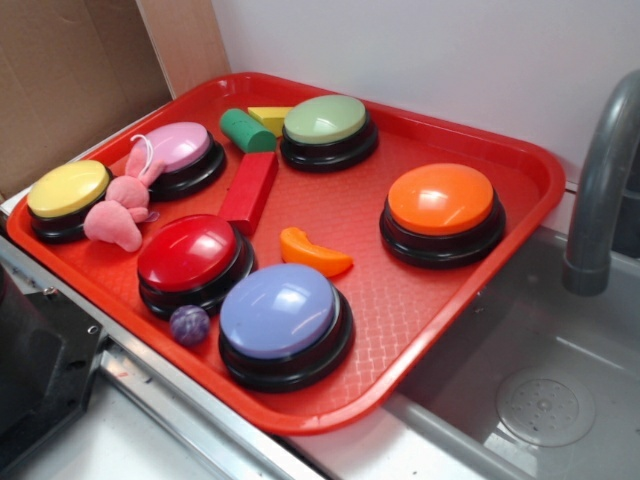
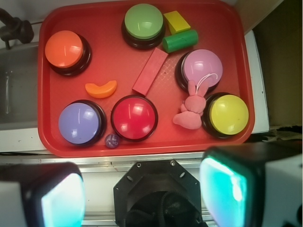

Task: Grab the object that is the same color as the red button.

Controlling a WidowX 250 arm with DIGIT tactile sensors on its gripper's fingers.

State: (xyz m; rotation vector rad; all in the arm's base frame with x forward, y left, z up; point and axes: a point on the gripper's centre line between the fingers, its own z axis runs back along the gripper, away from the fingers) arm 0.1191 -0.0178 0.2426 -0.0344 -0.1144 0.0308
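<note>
Wrist view looks straight down with the gripper point(image 2: 142, 189) high above the near edge of the red tray point(image 2: 47, 85), its two fingers point(image 2: 61, 198) spread wide apart and holding nothing. Nearest along that edge sit a small purple ball point(image 2: 112, 140), the purple button point(image 2: 79, 123), the red button point(image 2: 134, 117), a pink plush bunny point(image 2: 189, 111) and the yellow button point(image 2: 228, 114) by the near corner. Just beyond the red button lies the red block point(image 2: 150, 71), flat on the tray floor near its middle, angled toward the far edge and touching the green cylinder. An orange crescent piece point(image 2: 101, 89) rests beside it. Farther on stand the pink button point(image 2: 202, 67) and the orange button point(image 2: 65, 49). Along the far edge are the green button point(image 2: 143, 21), a green cylinder point(image 2: 180, 41) and a yellow block point(image 2: 176, 21).
</note>
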